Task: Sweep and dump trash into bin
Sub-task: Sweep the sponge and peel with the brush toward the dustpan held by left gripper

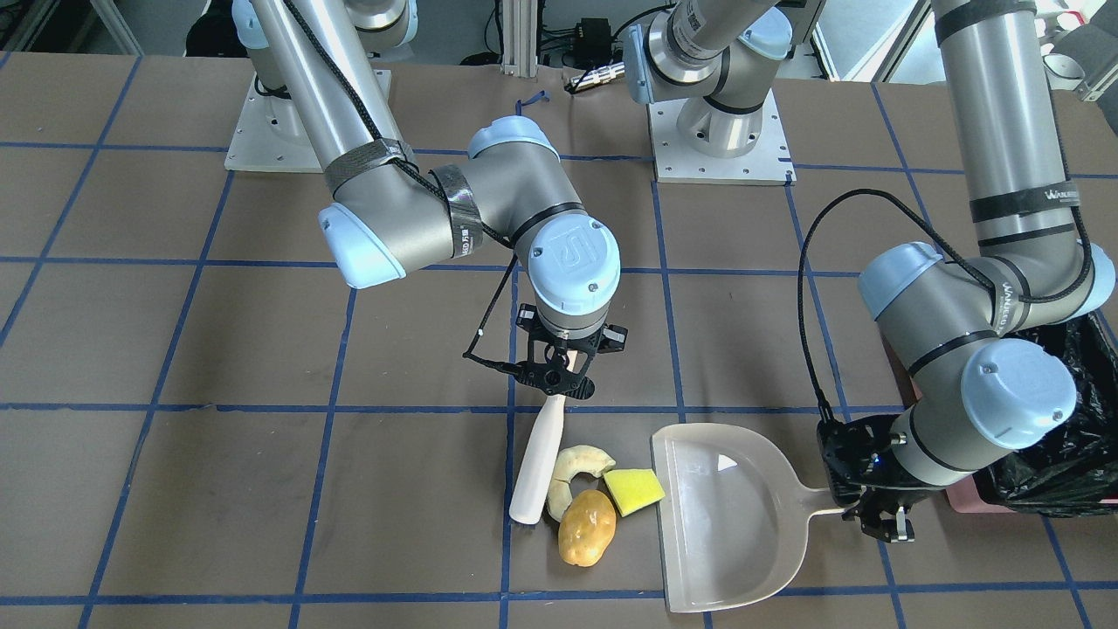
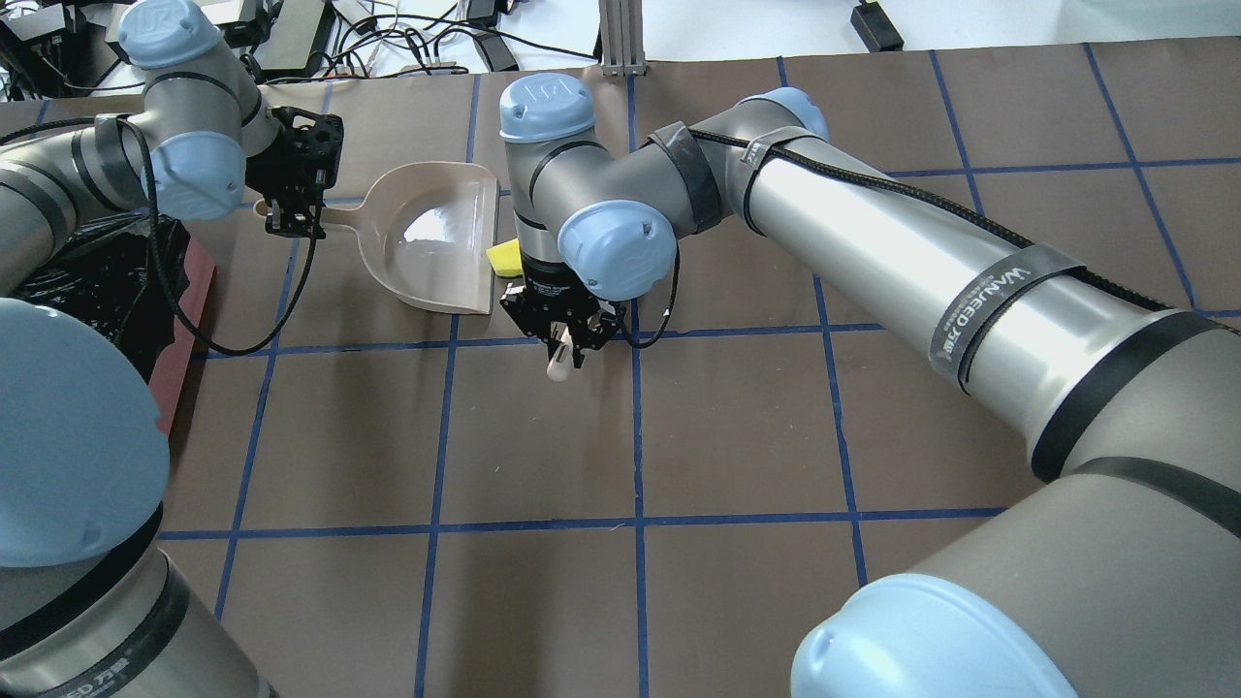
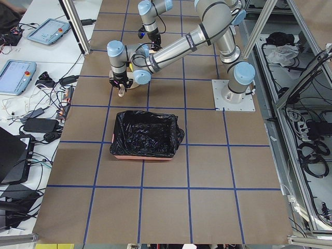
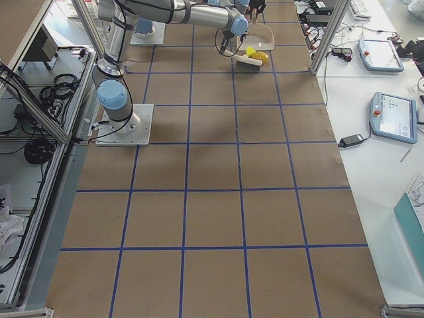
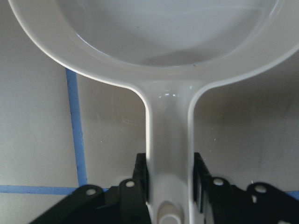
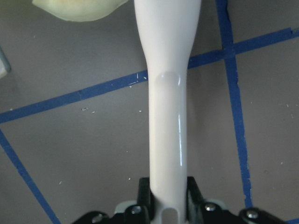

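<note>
Right gripper (image 6: 168,193) fills the bottom of its own wrist view, clenched on the very end of the white brush (image 1: 537,463). The brush head rests on the table (image 1: 175,489) beside the trash. The cream crescent slice (image 1: 583,460) lies against the brush. The potato (image 1: 587,527) sits just past it, and the yellow sponge (image 1: 635,491) is at the open lip of the dustpan (image 1: 729,515). The left gripper (image 5: 169,175) pinches the pan's handle, with the pan flat and empty. The bin (image 3: 120,136) stands just beyond that arm.

Held so far from the bristles, the brush could twist in the jaws under a sideways push and skate over the pieces. The round potato looks likely to roll off line and miss the lip. The sponge may jam at the edge, or the pan may be shoved back if the left grip gives. A later tilt toward the bin could spill whatever sits near the lip.
</note>
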